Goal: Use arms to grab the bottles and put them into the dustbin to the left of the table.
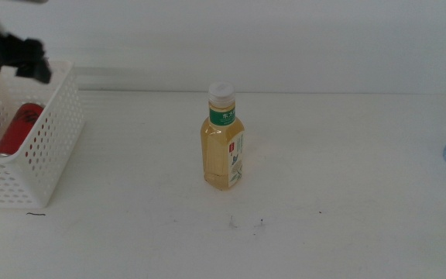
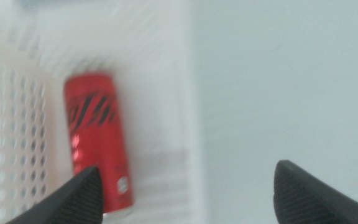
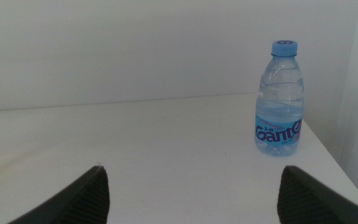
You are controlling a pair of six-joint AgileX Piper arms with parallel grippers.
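One water bottle (image 3: 279, 98) reads "Gante"; tea bottle (image 1: 223, 139) wears green label

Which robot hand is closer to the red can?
The left. The left gripper hangs open right above the dustbin, where the red can lies. The right gripper is open too, far across the table by the water bottle.

Left gripper (image 2: 185, 193), right gripper (image 3: 194, 193): jaws wide

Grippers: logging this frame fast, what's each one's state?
Left gripper: open, empty, above the dustbin holding the red soda can.
Right gripper: open, empty, over the table.
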